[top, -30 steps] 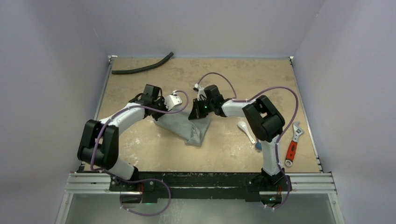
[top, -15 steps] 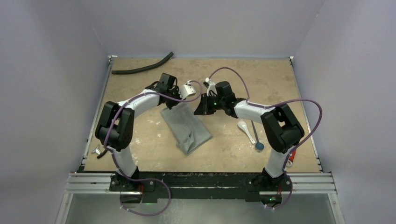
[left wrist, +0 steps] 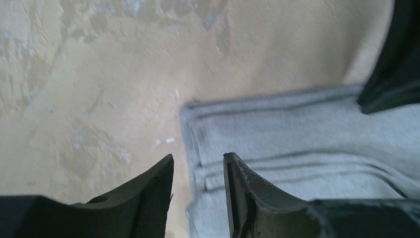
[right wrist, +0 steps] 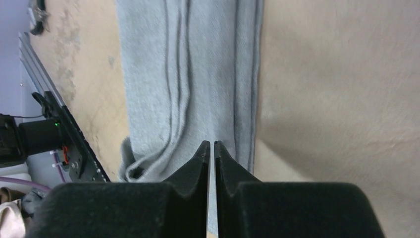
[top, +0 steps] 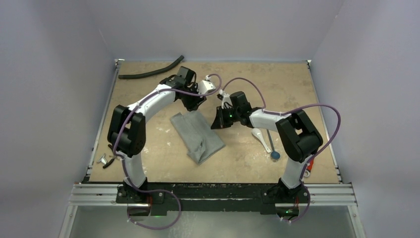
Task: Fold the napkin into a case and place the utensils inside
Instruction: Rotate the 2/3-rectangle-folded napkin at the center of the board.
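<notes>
The grey napkin, folded into an oblong case, lies between the arms. The left gripper is spread and empty over its far corner, while the right gripper is pressed together, holding nothing, at its right edge. The spoon and blue-tipped stick wait to the right. A careless brush could undo the loose folds.

Soft, even light from above.
The napkin ahead of the left gripper was smeared with motion blur; the right gripper showed dark, soft-focus fingers, with faint shadow just beside them.
</notes>
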You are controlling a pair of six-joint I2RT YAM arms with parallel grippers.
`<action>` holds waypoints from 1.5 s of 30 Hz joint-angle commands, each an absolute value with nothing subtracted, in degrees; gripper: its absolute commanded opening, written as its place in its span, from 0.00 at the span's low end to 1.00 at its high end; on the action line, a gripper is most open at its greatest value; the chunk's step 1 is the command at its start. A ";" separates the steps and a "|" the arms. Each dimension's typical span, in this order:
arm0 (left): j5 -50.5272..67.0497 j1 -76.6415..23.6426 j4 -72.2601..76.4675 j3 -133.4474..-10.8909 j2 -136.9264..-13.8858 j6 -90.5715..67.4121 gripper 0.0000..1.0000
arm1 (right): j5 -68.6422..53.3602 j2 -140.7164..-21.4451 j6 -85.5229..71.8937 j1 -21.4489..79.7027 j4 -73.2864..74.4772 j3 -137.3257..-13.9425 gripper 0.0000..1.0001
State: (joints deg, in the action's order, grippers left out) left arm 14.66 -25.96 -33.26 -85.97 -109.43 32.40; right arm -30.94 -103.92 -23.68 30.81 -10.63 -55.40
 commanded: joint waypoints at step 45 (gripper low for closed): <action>-5.16 -45.50 -38.47 -58.82 -99.45 59.14 0.21 | -17.74 -100.91 -36.49 28.84 -25.30 -43.42 0.00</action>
